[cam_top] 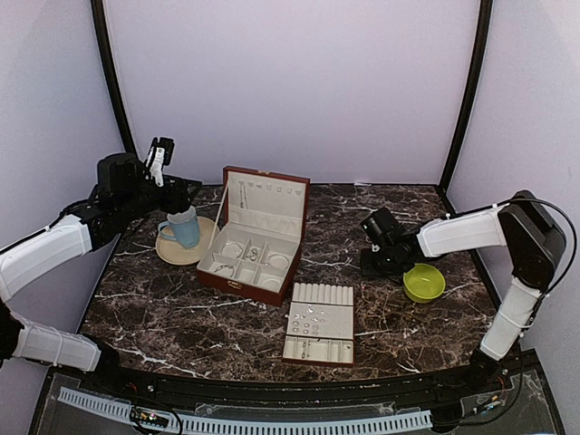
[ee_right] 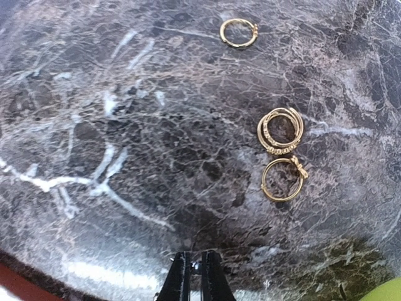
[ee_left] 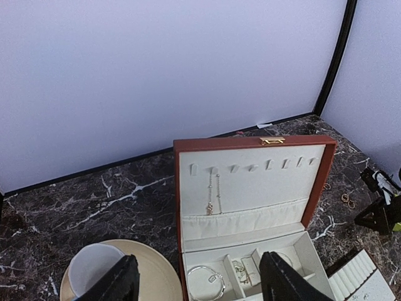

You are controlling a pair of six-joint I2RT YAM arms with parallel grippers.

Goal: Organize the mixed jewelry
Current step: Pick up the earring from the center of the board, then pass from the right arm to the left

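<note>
**A:** Item one, left arm (cam_top: 45,254)?
**B:** Runs from the near left edge up to the far left, wrist raised. Left gripper (ee_left: 200,285): wide open, dark fingers (ee_left: 119,282) set well apart, facing right.
**A:** Item two, right arm (cam_top: 462,234)?
**B:** Elbow high at the right edge, forearm stretched leftward. Right gripper (ee_right: 193,279): low, angled down, jaws drawn together.

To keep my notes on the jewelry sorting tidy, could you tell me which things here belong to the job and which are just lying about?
Job: loose rings on the table; bracelet and chain in the jewelry box; ring tray.
Lying about: blue mug, plate under it, green bowl.
</note>
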